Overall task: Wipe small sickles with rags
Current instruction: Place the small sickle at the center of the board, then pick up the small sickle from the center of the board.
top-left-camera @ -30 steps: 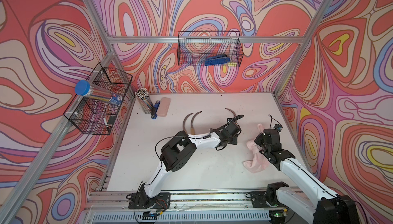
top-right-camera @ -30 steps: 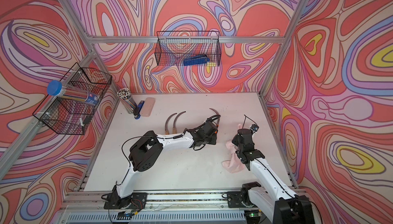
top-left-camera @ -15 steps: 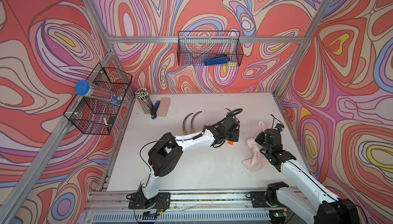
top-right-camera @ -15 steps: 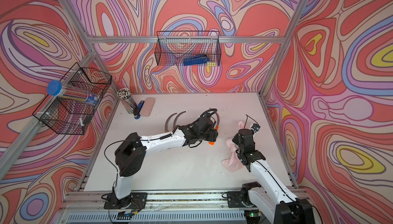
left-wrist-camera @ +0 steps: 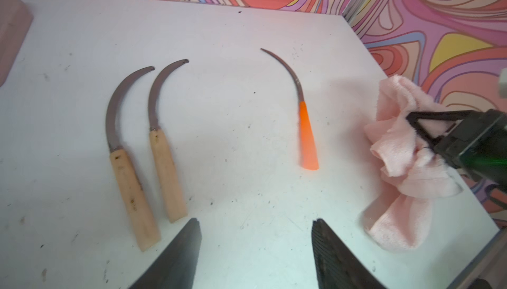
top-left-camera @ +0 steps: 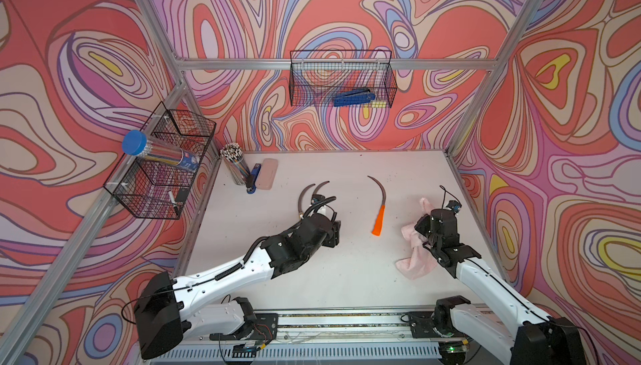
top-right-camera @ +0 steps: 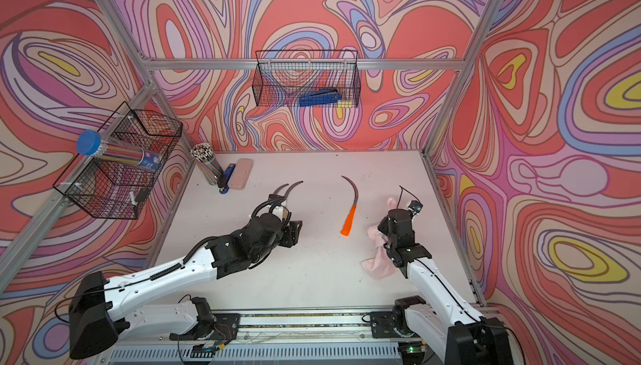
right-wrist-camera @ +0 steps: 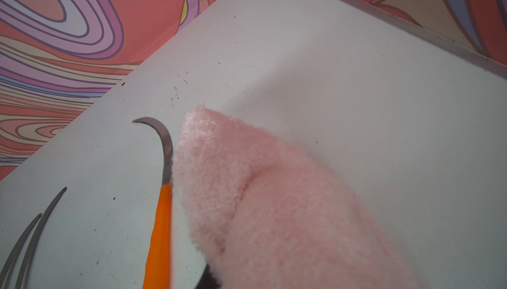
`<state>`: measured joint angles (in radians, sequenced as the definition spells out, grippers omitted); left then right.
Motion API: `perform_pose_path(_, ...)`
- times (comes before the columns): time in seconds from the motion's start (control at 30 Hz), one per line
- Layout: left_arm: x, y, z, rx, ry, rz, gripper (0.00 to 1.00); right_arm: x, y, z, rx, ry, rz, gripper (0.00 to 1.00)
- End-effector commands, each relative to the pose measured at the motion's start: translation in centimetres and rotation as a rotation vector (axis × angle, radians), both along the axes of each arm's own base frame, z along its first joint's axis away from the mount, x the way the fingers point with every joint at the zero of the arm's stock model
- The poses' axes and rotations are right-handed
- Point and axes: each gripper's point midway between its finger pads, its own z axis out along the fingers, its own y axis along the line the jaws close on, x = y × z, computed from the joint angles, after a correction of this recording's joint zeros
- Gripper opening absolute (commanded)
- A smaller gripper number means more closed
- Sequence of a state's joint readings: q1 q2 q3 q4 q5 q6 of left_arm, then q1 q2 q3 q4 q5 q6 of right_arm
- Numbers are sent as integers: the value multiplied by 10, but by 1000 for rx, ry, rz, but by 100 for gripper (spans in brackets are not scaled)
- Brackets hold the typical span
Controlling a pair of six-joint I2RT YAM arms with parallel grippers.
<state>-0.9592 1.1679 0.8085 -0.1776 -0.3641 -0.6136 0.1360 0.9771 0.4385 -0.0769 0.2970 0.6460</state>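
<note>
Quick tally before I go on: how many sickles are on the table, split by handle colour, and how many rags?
wooden-handled sickles: 2
orange-handled sickle: 1
pink rag: 1
Total: 4

Your left arm (top-left-camera: 242, 276) and right arm (top-left-camera: 482, 287) are white tubes with chunky black joints. A black cable (top-left-camera: 319, 202) loops on the left one.

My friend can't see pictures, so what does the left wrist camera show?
On a white table lie two wooden-handled sickles side by side and an orange-handled sickle apart. The right end effector is shut on a pink rag; the left end effector is open and empty.
</note>
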Motion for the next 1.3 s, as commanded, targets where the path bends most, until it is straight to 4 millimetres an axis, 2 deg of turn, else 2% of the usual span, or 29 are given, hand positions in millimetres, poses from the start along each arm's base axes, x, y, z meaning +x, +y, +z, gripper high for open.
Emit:
perform_pose_path(0.0, 5, 28, -18, 74, 22, 78, 66, 1, 1, 0, -1, -15, 11, 0)
perform_pose_path(0.17, 19, 24, -43, 61, 127, 81, 63, 2, 2, -1, 0, -12, 15, 0)
perform_pose_path(0.37, 37, 24, -76, 157, 254, 169, 61, 5, 4, -2, 2, -5, 28, 0)
perform_pose_path(0.63, 46, 26, -105, 247, 362, 235, 60, 4, 4, -2, 3, -6, 30, 0)
perform_pose_path(0.83, 54, 34, -134, 256, 443, 277, 59, 3, 5, -1, 5, -17, 38, 0)
perform_pose_path(1.07, 63, 30, -161, 257, 522, 269, 56, 6, 6, -2, 5, -6, 39, 0)
perform_pose_path(1.27, 60, 21, -178, 238, 579, 245, 52, 3, 6, 0, 7, -23, 39, 0)
